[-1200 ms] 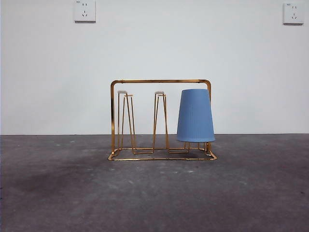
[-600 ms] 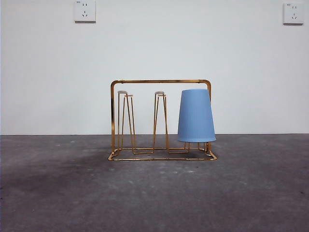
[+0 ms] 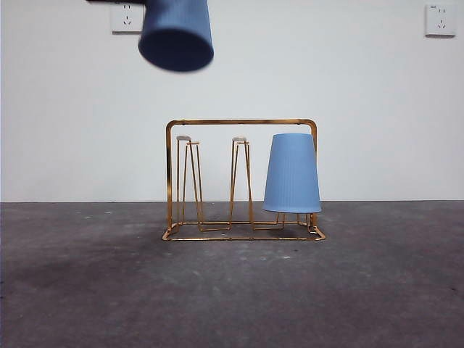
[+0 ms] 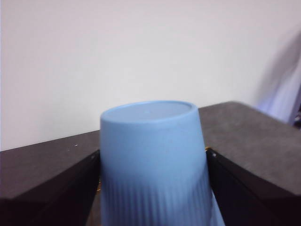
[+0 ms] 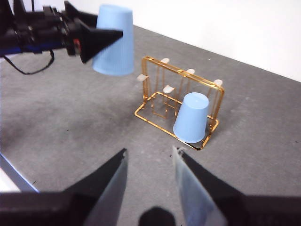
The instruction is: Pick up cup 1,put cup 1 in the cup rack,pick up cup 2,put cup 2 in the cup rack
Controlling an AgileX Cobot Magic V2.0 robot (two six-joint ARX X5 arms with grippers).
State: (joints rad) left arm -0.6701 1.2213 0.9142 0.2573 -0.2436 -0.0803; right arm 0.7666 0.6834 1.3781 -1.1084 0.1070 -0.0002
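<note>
The gold wire cup rack (image 3: 243, 181) stands in the middle of the table. One blue cup (image 3: 292, 172) sits upside down on its right prong; it also shows in the right wrist view (image 5: 191, 117). My left gripper (image 4: 153, 188) is shut on a second blue cup (image 4: 153, 165), held upside down. In the front view this cup (image 3: 176, 34) hangs high above the rack's left end. The right wrist view shows it (image 5: 114, 41) beside the rack (image 5: 178, 101), held by the left arm (image 5: 47, 33). My right gripper (image 5: 149, 174) is open and empty, back from the rack.
Dark grey tabletop (image 3: 232, 290) in front of a white wall with two sockets (image 3: 127, 16) (image 3: 440, 19). The rack's left and middle prongs (image 3: 188, 181) are bare. A black cable (image 5: 28, 68) trails under the left arm.
The second blue cup has come into the front view at the top left, held by the left gripper. The cup on the rack has shifted slightly.
</note>
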